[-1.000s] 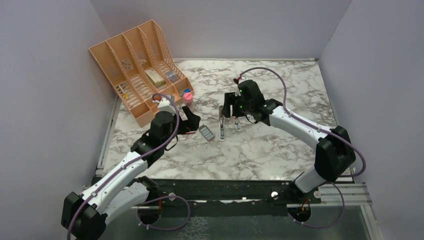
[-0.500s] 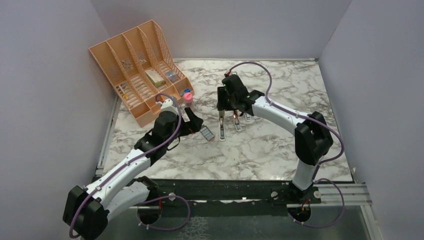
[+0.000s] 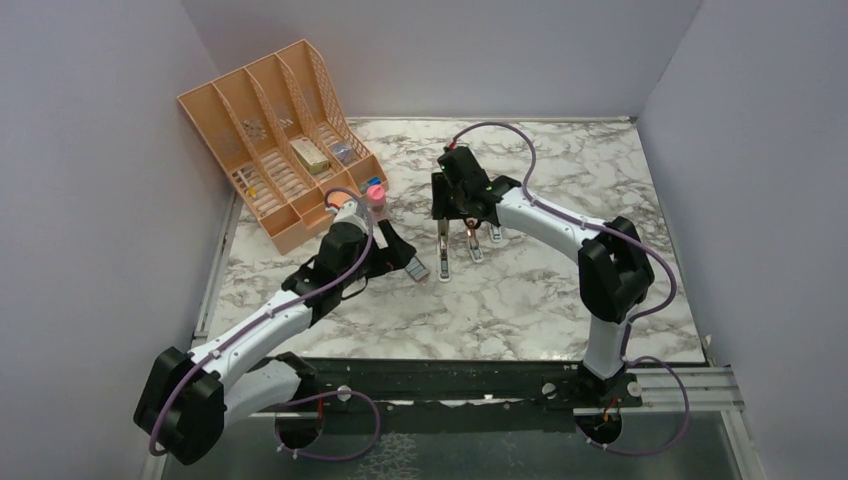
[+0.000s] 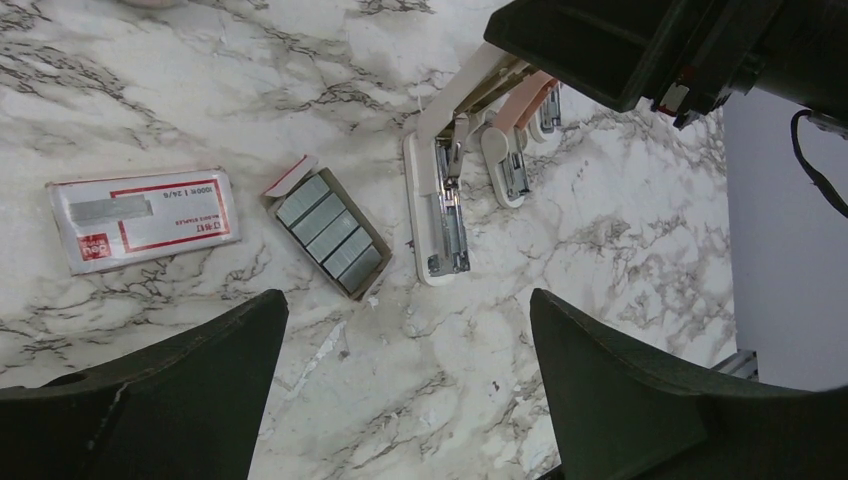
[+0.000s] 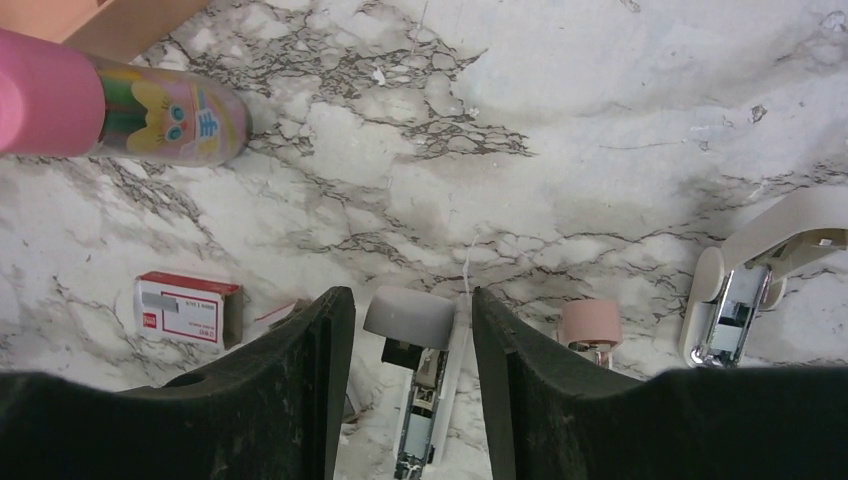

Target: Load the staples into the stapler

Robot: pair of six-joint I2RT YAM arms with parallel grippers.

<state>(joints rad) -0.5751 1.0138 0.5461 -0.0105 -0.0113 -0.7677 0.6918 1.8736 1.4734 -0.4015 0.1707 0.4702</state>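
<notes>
grasp strip | left gripper (image 4: 405, 300) wide, empty, over the staples (image 4: 330, 236), at 9 o'clock of the stapler (image 4: 438, 205); square your grasp across one strip | right gripper (image 5: 412, 300) half-open astride stapler's rear; steady it first

Smooth marbled tabletop (image 4: 620, 250), silvery metal staples (image 4: 330, 233), printed cardboard sleeve (image 4: 145, 218).

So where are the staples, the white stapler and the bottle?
staples (image 4: 330, 238), left wrist view, a middle strip.
white stapler (image 4: 445, 220), left wrist view, its open metal channel.
bottle (image 5: 175, 122), right wrist view, its printed label.
</notes>
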